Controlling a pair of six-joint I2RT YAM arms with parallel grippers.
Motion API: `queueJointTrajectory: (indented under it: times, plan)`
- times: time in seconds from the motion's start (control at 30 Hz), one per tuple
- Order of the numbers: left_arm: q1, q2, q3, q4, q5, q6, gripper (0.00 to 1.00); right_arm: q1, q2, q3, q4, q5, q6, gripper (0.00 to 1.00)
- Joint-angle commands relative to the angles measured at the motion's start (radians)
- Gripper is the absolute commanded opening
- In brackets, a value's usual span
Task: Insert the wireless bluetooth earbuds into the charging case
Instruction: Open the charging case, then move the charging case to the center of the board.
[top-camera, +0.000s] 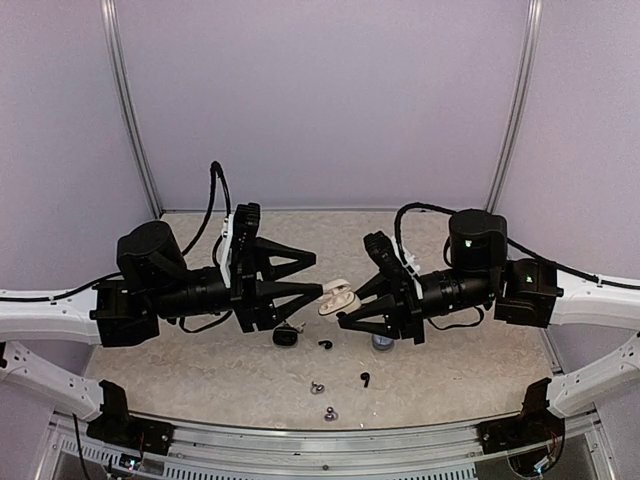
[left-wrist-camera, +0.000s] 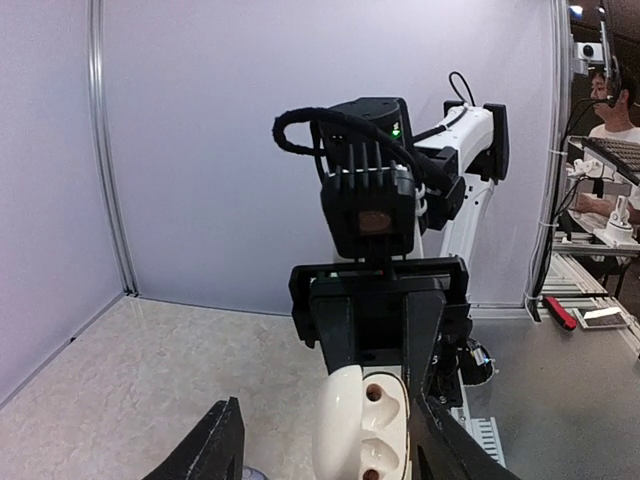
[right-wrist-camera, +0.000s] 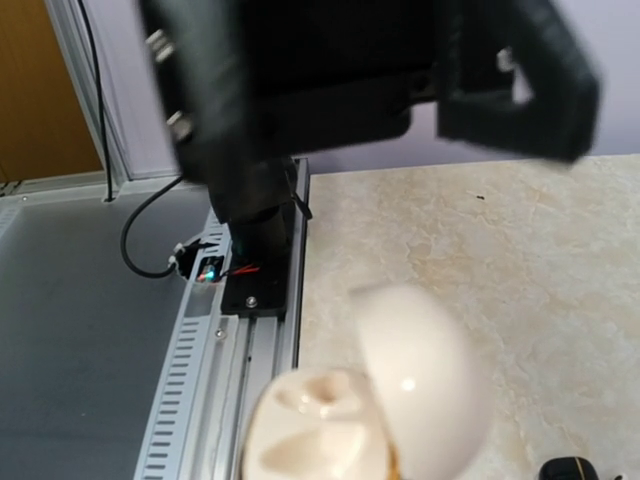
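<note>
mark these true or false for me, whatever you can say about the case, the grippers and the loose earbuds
1. The white case has its lid open. True.
2. The white case already holds earbuds. False: in the left wrist view it looks empty.
3. The right gripper is shut on the white case. True.
4. The left gripper is clamped shut. False: it is open, with its fingers well apart.
5. Two black earbuds lie loose on the table. True.
</note>
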Motion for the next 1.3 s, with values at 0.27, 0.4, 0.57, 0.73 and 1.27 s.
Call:
queueJointTrajectory:
  times: [0.27,0.4,0.57,0.73,1.27]
  plan:
    - [-0.032,0.075,0.064,-0.037,-0.060,0.059,0.50,0.013,-0.030,-0.016,0.015,-0.031,-0.007,0.05]
    - [-0.020,0.078,0.061,-0.035,-0.126,0.041,0.44,0.015,-0.025,-0.007,0.001,-0.040,-0.009,0.05]
    - [-0.012,0.077,0.054,-0.034,-0.114,0.044,0.44,0.020,-0.029,-0.009,0.005,-0.030,-0.009,0.05]
    - [-0.004,0.055,0.042,-0.021,-0.097,0.042,0.53,0.014,-0.044,-0.024,0.016,0.010,0.001,0.04]
    - [0.221,0.160,0.075,-0.288,-0.425,-0.240,0.66,-0.172,-0.117,-0.118,0.014,0.110,0.172,0.05]
